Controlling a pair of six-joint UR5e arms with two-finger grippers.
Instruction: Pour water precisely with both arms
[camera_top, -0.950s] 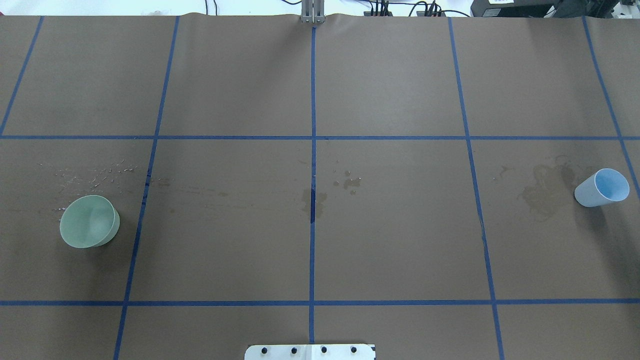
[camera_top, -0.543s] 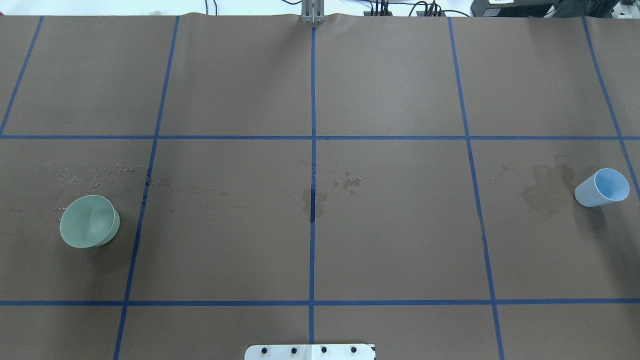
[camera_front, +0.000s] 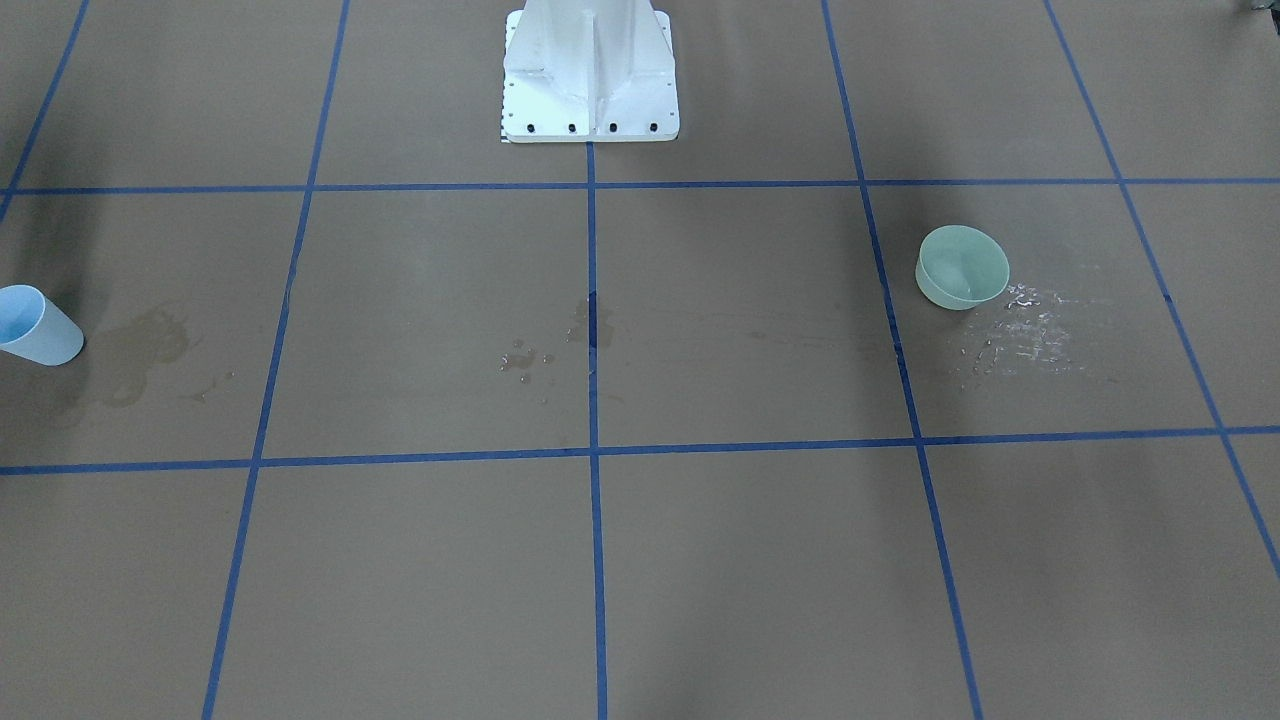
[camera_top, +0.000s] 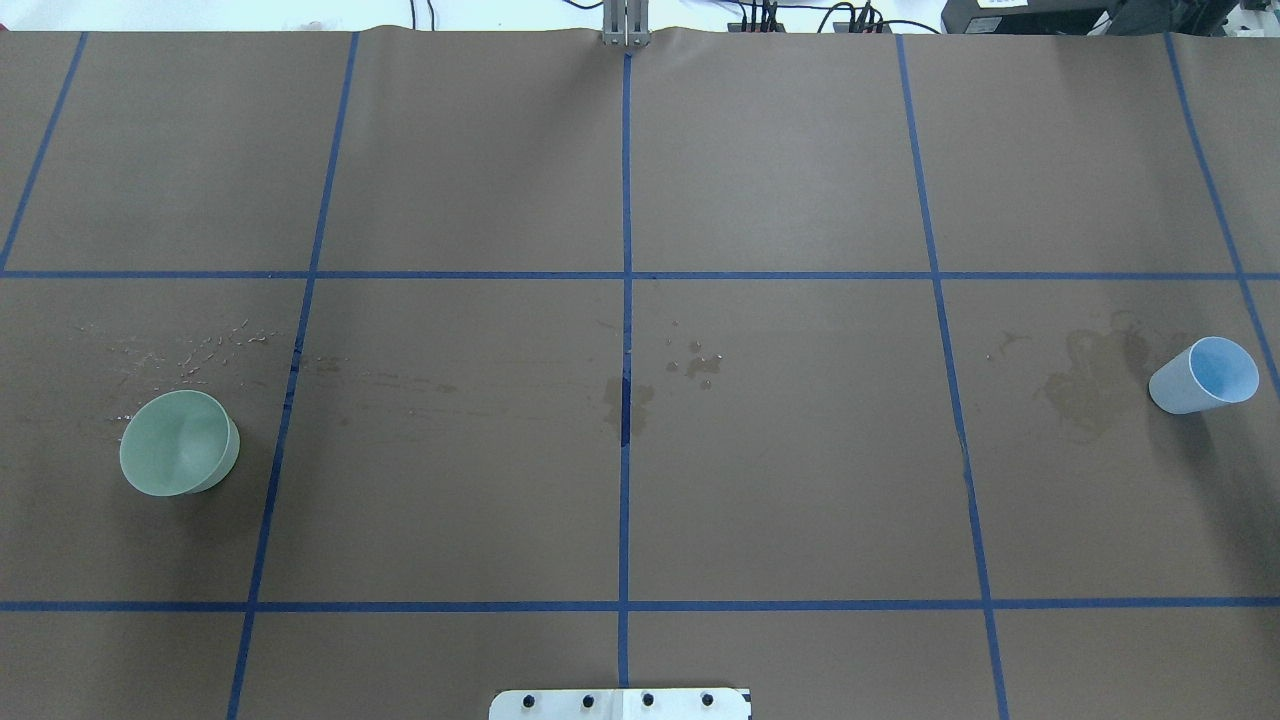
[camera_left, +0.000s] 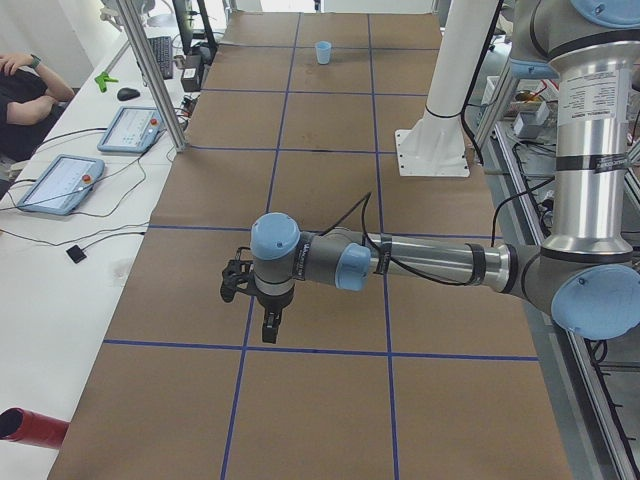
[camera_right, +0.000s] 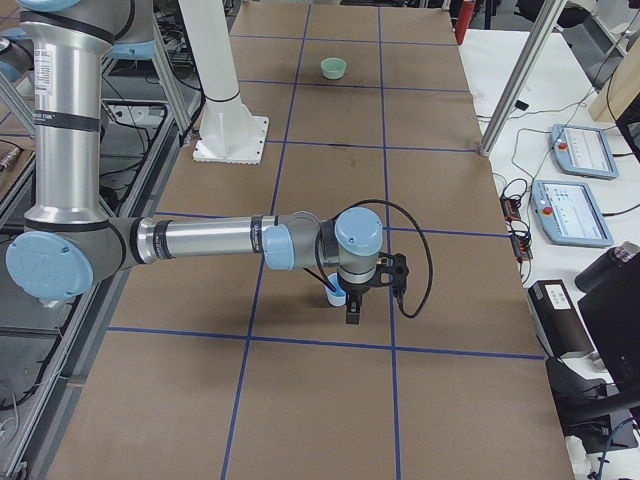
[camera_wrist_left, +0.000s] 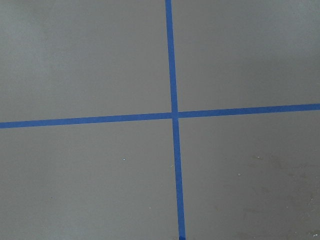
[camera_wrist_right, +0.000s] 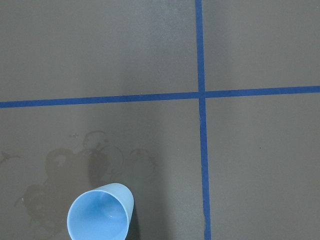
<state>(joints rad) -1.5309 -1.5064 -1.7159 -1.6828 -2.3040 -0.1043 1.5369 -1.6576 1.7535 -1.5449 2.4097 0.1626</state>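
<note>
No change since the earlier overhead frames: green bowl (camera_top: 180, 443) stays at left middle of the bench (camera_top: 800, 480), light-blue cup (camera_top: 1203, 375) at the right edge, both upright. Spilt water (camera_front: 1020, 325) lies as glossy droplets on the paper just beside the bowl, with small drops (camera_top: 700, 365) near centre and a darker wet stain (camera_top: 1085, 385) beside the cup. Left arm (camera_left: 420, 262) reaches well above the bench, left gripper (camera_left: 267, 322) pointing down. Right arm (camera_right: 200, 240) does likewise, right gripper (camera_right: 354, 305) near the cup. The 2 grippers show only in side views: released or clenched, cannot tell.
</note>
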